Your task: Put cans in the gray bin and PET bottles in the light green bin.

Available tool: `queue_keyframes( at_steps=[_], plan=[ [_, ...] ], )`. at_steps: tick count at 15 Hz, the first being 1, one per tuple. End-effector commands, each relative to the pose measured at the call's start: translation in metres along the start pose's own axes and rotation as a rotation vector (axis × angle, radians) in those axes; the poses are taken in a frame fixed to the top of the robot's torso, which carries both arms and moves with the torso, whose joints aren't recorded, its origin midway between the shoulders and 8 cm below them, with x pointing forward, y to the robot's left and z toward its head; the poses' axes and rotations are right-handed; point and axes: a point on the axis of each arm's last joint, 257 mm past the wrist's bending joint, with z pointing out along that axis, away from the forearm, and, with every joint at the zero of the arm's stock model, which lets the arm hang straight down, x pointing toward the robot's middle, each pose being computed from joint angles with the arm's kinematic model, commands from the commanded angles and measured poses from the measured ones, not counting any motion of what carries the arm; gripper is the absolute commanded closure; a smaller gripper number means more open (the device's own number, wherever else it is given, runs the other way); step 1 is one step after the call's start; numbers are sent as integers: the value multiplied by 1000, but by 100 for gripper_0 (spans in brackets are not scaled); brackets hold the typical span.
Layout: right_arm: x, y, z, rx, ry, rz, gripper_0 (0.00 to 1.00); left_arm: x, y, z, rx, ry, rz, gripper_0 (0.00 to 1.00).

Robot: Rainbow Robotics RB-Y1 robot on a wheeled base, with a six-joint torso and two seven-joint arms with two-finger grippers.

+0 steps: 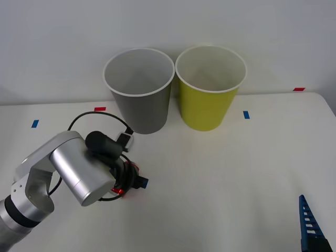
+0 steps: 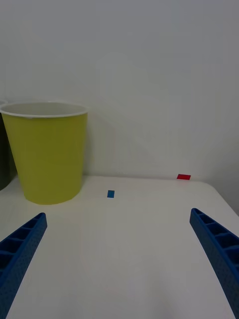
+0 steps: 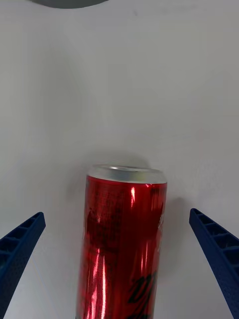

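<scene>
A red can (image 3: 124, 239) with a silver top lies on the white table between the fingers of my left gripper (image 3: 117, 215), which is open around it without touching. From the front, the left gripper (image 1: 134, 181) sits low at the table's left, and the wrist hides most of the can (image 1: 122, 191). Behind it stands the gray bin (image 1: 142, 105), and the light green bin (image 1: 207, 105) is beside that on the right. My right gripper (image 2: 118, 214) is open over bare table at the front right, facing the wall right of the light green bin (image 2: 47, 154). PET bottles are out of view.
Small tape marks lie on the table: blue (image 1: 246, 114) and red (image 1: 298, 89) at the right, red (image 1: 100, 109) and blue (image 1: 34, 124) at the left. A white wall rises right behind the bins. The table's right edge (image 1: 328, 107) is near.
</scene>
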Motion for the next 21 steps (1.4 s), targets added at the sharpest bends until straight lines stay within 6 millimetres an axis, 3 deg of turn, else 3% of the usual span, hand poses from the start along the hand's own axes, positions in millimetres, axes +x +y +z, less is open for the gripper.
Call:
queue_keyframes(
  at_steps=[1,5,10,18,19,20,21],
  plan=[
    [0,0,0,0,0,0,0,1,1,-3,-16,27,20,0],
    [0,0,0,0,0,0,0,-1,8,6,-33,50,70,0],
    [0,0,0,0,0,0,0,2,1,16,-18,93,80,0],
    [0,0,0,0,0,0,0,5,9,15,-30,122,102,0],
    [0,0,0,0,0,0,0,3,9,15,-29,119,99,66],
    [0,0,0,0,0,0,0,5,8,14,-20,124,102,98],
    [0,0,0,0,0,0,0,5,6,14,-7,126,100,100]
  ],
)
